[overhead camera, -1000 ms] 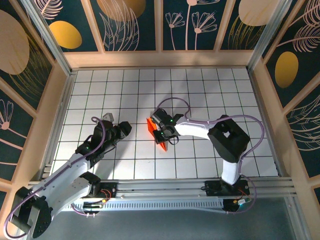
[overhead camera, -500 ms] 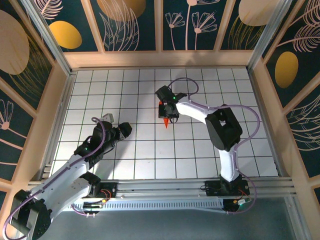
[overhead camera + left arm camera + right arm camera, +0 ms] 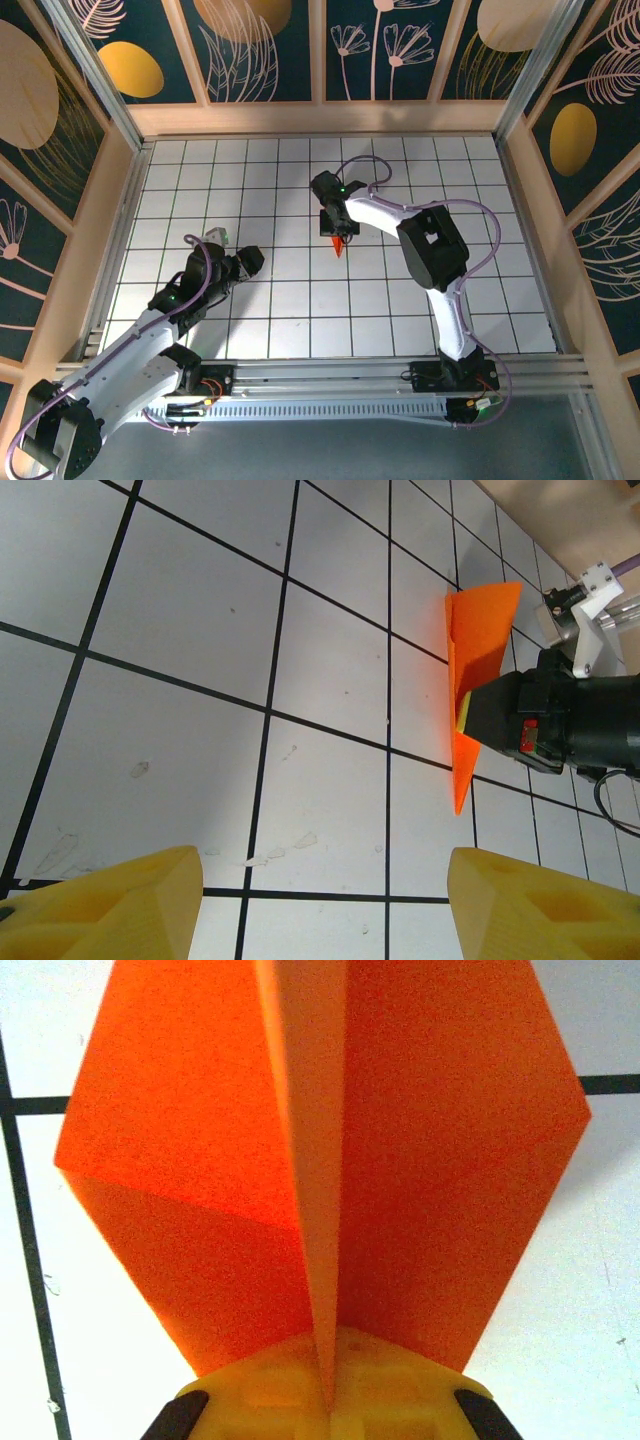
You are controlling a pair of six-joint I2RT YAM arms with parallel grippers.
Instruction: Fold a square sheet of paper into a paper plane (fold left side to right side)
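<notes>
The square sheet of paper is folded into a bright orange paper plane, a pointed dart with a centre ridge. My right gripper is shut on it just past the middle of the tiled floor. In the right wrist view the yellow fingers pinch the ridge of the plane, whose wings spread to both sides. From the left wrist camera the plane rests on the tiles in the right gripper, its point toward the front. My left gripper stands open and empty to the plane's left, its yellow fingertips wide apart.
A white tiled floor with black grid lines is boxed in by wooden walls at the back and on both sides. A metal rail with the arm bases runs along the near edge. Small scuff marks lie before the left fingers.
My right gripper has carried the plane from the front centre toward the back and turned it a little. The left gripper has opened wider and stayed in place.
</notes>
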